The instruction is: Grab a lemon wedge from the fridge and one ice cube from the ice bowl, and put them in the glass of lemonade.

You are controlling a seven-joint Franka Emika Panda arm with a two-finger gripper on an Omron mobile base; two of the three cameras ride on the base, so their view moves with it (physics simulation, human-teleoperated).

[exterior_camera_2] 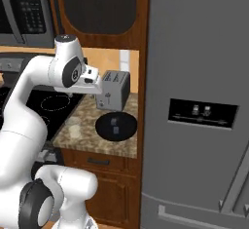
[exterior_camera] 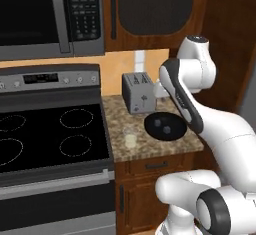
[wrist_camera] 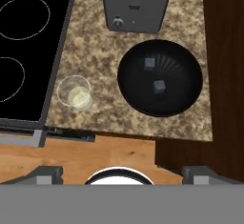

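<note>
Your gripper (wrist_camera: 121,173) hangs wide open, empty, high over ice bowl (wrist_camera: 190,96) and glass of lemonade (wrist_camera: 75,92), surveying both.

Even, flat rendered light, soft shadows, no glare; slightly coarse, unblurred pictures.

The fridge (exterior_camera_2: 194,101) runs past the frame's edges; its doors hide the inside.

The arm (exterior_camera: 220,129) is built of thick, rounded, glossy white segments joined by dark grey to black bands and round black joint caps, with a small grey-capped top knob and a pale boxy hand (exterior_camera_2: 95,82) bearing small dark markings on its side.
</note>
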